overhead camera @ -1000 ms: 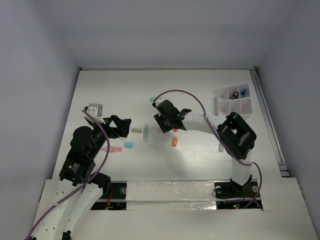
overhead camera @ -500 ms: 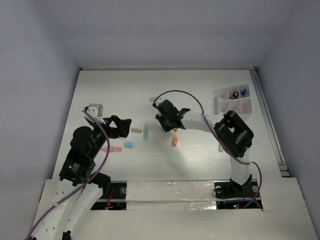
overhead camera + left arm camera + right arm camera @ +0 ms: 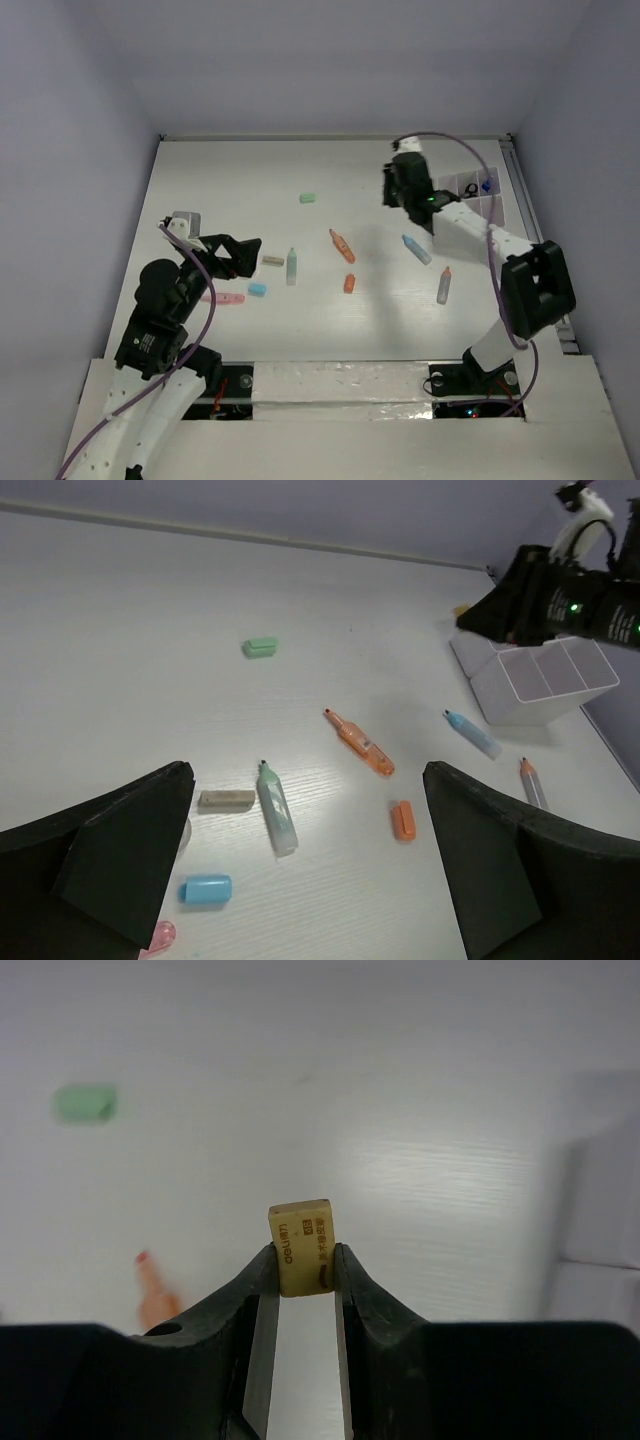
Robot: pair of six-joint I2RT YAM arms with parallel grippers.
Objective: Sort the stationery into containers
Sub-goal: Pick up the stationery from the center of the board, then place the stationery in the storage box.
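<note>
My right gripper [image 3: 302,1260] is shut on a tan eraser [image 3: 302,1245] that stands upright between its fingertips, lifted off the table. From above, the right gripper [image 3: 392,190] hangs just left of the white compartment tray [image 3: 497,205], which the arm partly hides. A blue clip [image 3: 487,184] lies in one far compartment. My left gripper [image 3: 245,250] is open over the left half of the table, holding nothing. Ahead of it lie a mint pen [image 3: 276,808], a grey block [image 3: 226,799], a blue cap [image 3: 206,888], an orange pen [image 3: 360,743] and an orange cap [image 3: 403,820].
A green eraser [image 3: 308,198] lies at mid-table toward the back. A blue pen [image 3: 417,249] and a grey crayon [image 3: 443,286] lie under the right arm. A pink pen [image 3: 222,297] sits near the left arm. The tray [image 3: 540,680] stands by the right edge.
My right gripper closed on the tan eraser at mid-table and carried it up and right to beside the tray, uncovering the orange pen. The left arm barely shifted.
</note>
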